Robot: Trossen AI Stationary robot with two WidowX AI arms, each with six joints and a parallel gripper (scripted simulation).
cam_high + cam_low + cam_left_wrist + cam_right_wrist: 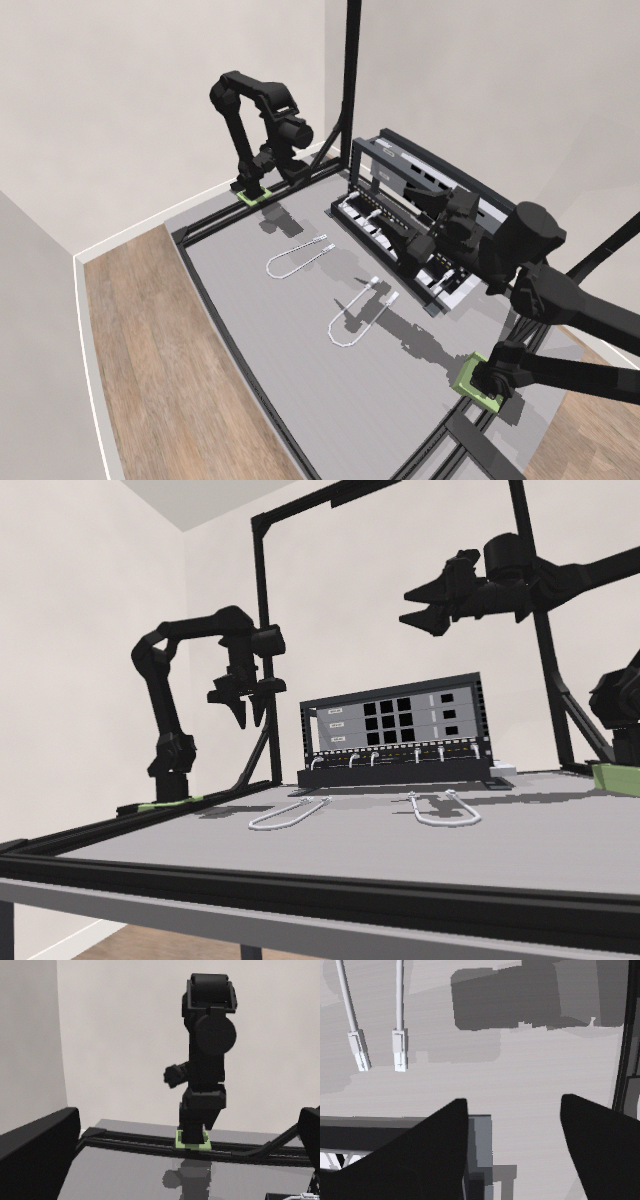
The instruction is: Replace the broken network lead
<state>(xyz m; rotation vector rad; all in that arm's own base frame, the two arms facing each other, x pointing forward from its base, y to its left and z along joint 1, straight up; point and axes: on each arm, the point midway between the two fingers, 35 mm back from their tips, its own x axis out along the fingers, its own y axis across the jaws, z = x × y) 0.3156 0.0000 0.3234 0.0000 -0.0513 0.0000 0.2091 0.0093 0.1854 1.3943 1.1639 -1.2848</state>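
1. The coming move probably starts with the broken lead; I cannot tell which of the six panel leads it is. All six appear to sit at the panel, so the swap looks undone.
2. The right claw points down, high above the bench, just off one end of the panel. It is part open and holds nothing.
3. The left claw is fully released, well above the panel and aimed sideways at the other arm. It would need to tip down before it could work.
4. The near spare lies on the bench in front of the panel's end by the right arm, which is the nearer arm. In the right wrist view its plugs lie up and to the left of the finger gap.
5. Its two legs run roughly side by side, plugs towards the panel. They cross the line between the right fingertips nearly square, so a grip across a plug should need little wrist turn.
6. The far spare lies on the left arm's side, also plugs towards the panel.
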